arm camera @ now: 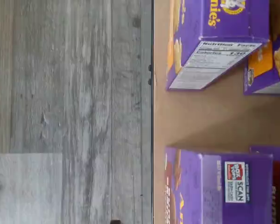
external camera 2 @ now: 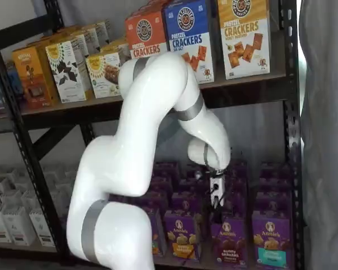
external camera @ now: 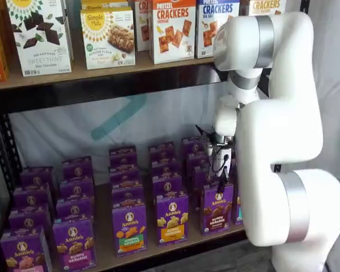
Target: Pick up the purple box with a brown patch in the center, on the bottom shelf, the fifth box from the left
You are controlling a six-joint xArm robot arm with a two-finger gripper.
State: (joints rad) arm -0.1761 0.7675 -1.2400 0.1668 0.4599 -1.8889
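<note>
The purple box [external camera: 217, 207] with the dark brown centre panel stands upright in the front row of the bottom shelf [external camera: 104, 250], and it also shows in a shelf view [external camera 2: 227, 241]. My gripper [external camera: 221, 185] hangs from the white arm just above the box's top edge, fingers pointing down, not touching it and holding nothing. In a shelf view the gripper [external camera 2: 216, 206] sits slightly left of the box's top. In the wrist view the purple box [arm camera: 214, 186] shows its top, with a SCAN label, on the bottom shelf [arm camera: 200, 121].
A purple carton with a yellow-orange panel [external camera: 171, 219] stands left of the target, and a teal-panelled one [external camera 2: 270, 241] right of it. More purple cartons fill the rows behind. Cracker boxes [external camera: 173, 28] line the upper tier. Grey floor [arm camera: 70, 93] lies before the shelf.
</note>
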